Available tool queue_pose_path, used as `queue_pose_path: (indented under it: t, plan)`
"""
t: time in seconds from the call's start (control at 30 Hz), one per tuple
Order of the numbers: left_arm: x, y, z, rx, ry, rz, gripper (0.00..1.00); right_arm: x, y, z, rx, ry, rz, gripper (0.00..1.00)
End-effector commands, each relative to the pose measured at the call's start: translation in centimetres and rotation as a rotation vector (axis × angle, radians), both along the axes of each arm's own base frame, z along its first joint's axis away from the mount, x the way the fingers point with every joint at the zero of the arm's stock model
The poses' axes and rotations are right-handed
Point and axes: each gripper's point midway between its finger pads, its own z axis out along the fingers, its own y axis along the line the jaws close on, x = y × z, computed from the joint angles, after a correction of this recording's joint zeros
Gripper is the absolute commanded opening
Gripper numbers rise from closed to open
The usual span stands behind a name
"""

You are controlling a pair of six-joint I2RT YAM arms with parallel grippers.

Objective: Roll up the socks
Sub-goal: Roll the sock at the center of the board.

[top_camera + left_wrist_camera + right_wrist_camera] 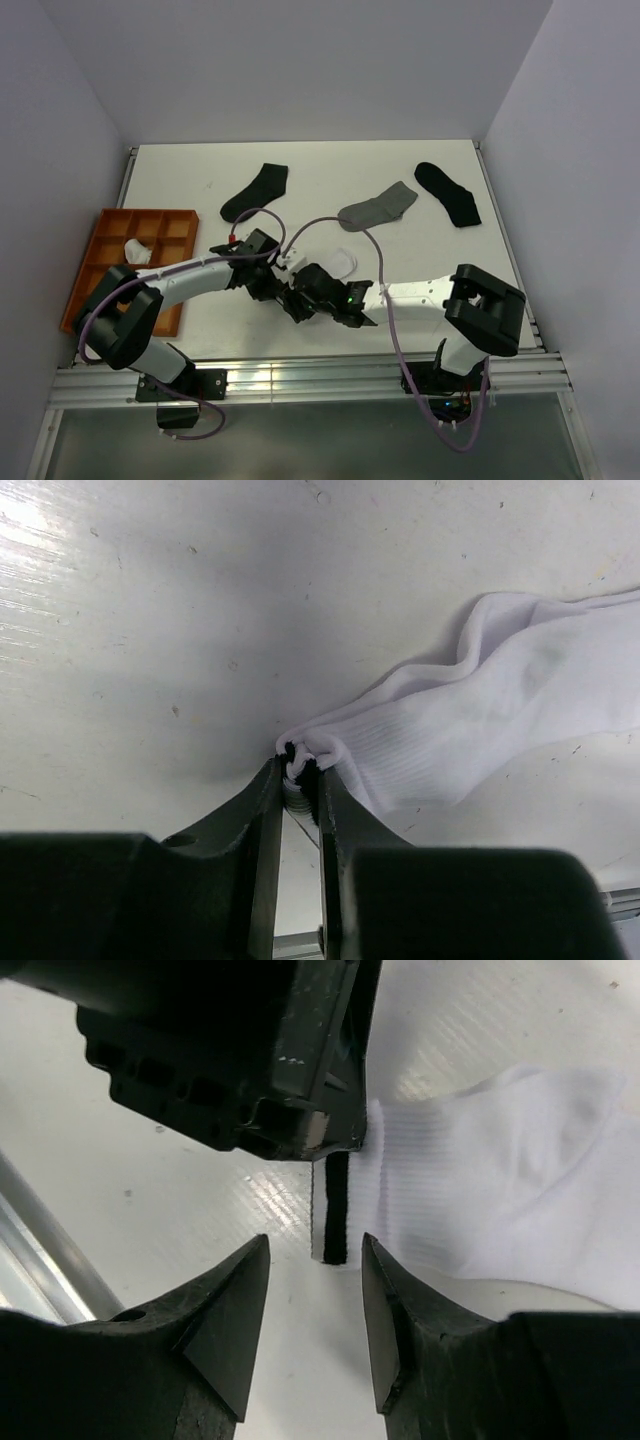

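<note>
- From above: both arms meet mid-surface (420, 160) over the striped white sock (341, 263). A grey sock (378, 208) and two black socks (255, 192) lie farther back, and a white bundle (135, 250) sits in the orange tray (165, 228).
- Left wrist: the left pincer (300, 770) is pinched narrow on the sock's cuff edge, the rest trailing right.
- Right wrist: the right pincer (315, 1250) stands parted, jaws flanking the black-striped cuff end, gripping nothing.

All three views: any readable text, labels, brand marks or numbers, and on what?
None readable in any view. No lettering shows on the white sock, the orange tray or the table. The sock's cuff carries only a plain black stripe, not text.
</note>
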Motion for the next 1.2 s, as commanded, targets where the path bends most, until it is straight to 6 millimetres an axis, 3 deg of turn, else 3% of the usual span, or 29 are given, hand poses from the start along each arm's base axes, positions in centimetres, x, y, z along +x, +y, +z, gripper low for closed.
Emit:
queue_pose_path:
  t: [0.0, 0.33, 0.67, 0.77, 0.9, 1.07, 1.17]
  plan:
    - [-0.8, 0.8, -0.8, 0.059, 0.040, -0.034, 0.13, 2.3, 0.0, 0.6, -0.091, -0.173, -0.071, 0.49]
    - [-0.8, 0.9, -1.1, 0.071, 0.052, -0.025, 0.13, 1.4, 1.9, -2.2, -0.200, -0.235, -0.031, 0.43]
    - [-1.4, 4.6, -1.8, 0.055, 0.086, 0.088, 0.13, 0.7, 2.6, -3.8, -0.322, -0.304, 0.037, 0.34]
    - [-1.4, 5.7, -1.7, 0.049, 0.079, 0.119, 0.13, 0.5, 2.8, -4.4, -0.364, -0.309, 0.059, 0.23]
    - [-1.6, 6.4, -1.8, 0.030, 0.078, 0.154, 0.14, -0.4, 2.9, -5.1, -0.369, -0.269, 0.103, 0.00]
    - [-0.7, 5.4, -1.1, -0.053, 0.039, 0.189, 0.26, -2.0, 3.4, -5.4, -0.303, -0.096, 0.171, 0.00]
    - [0.6, 4.8, 1.1, -0.134, -0.054, 0.236, 0.39, -2.6, 3.3, -5.3, -0.226, 0.045, 0.188, 0.00]
